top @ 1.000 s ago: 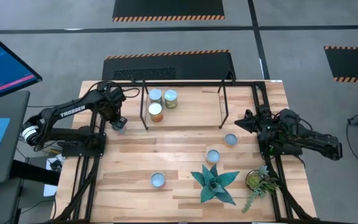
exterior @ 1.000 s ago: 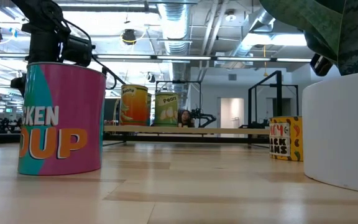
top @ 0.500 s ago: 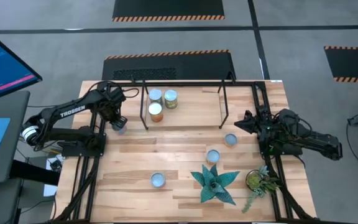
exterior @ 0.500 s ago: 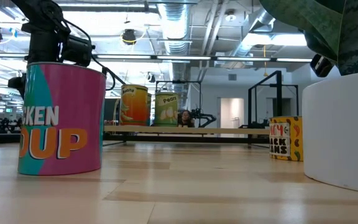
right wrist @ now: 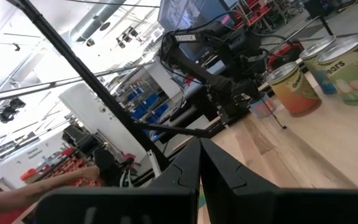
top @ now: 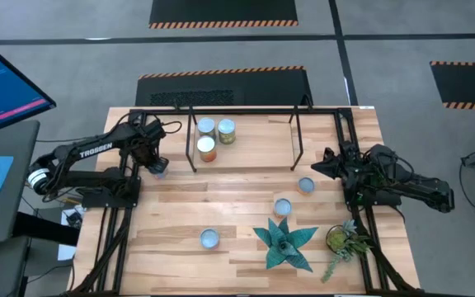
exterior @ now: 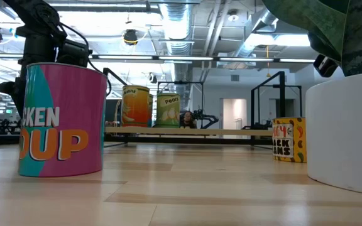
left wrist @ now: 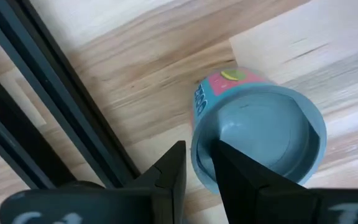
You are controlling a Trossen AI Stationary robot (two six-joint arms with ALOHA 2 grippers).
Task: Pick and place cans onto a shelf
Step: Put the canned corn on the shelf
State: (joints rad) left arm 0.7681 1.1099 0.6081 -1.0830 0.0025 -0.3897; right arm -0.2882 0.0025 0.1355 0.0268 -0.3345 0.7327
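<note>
My left end effector [left wrist: 197, 163], fingers nearly closed, has shifted with can's rim between them, apparently gripping it; right end effector [right wrist: 199, 163] closed, idle; pick unfinished.

— Where's my left gripper [top: 156, 167]?
— Left of centre in the high view, arm bent, fingers [left wrist: 169, 174] nearly together
— And my right gripper [top: 318, 165]?
— Right side, pointing inward, fingers [right wrist: 188, 168] closed

Bright even overhead light; ceiling lamps [exterior: 129, 37] glare; near can [exterior: 61, 119] blurred.
</note>
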